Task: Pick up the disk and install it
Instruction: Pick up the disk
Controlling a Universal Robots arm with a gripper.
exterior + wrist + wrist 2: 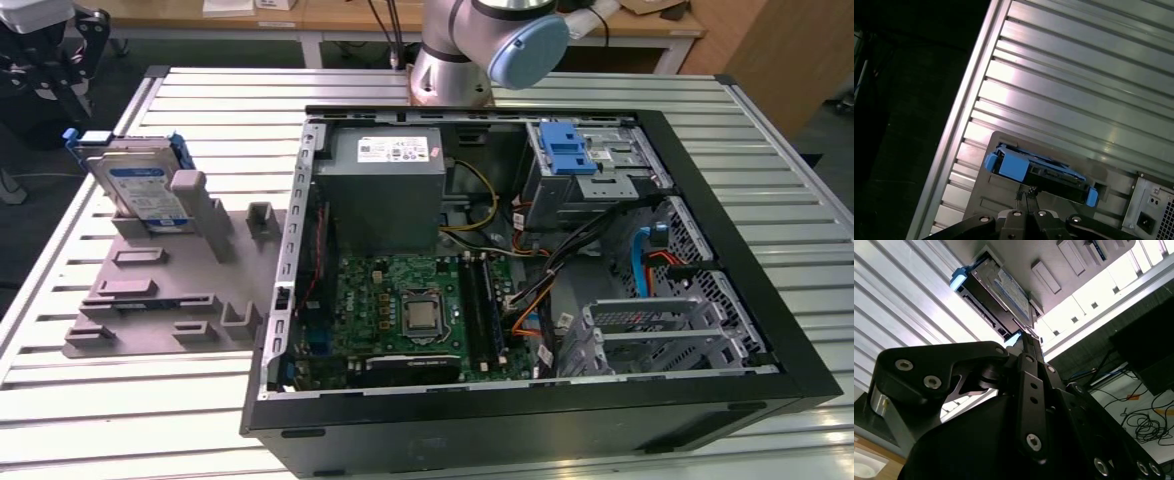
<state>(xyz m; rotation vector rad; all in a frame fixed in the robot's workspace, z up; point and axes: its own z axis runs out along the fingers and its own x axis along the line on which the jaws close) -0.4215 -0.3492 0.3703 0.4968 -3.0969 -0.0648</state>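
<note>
The disk (140, 190) is a silver drive with a white-and-blue label in a blue carrier. It stands on edge in a grey holder (160, 300) on the table, at the exterior view's left. In both wrist views my gripper (1026, 194) hangs just short of the disk (1039, 172), near its upper edge. Its two thin black fingers (1026, 337) lie pressed together, shut with nothing between them. They point at the edge of the disk (1004, 295), and I cannot tell whether they touch it.
An open computer case (747, 400) lies on the slatted metal table (160, 420), to the exterior view's right of the holder. Inside are a grey power supply (387, 185), a motherboard (414, 320) and a drive bay with a blue latch (567, 150). The arm's base (454, 60) stands behind the case.
</note>
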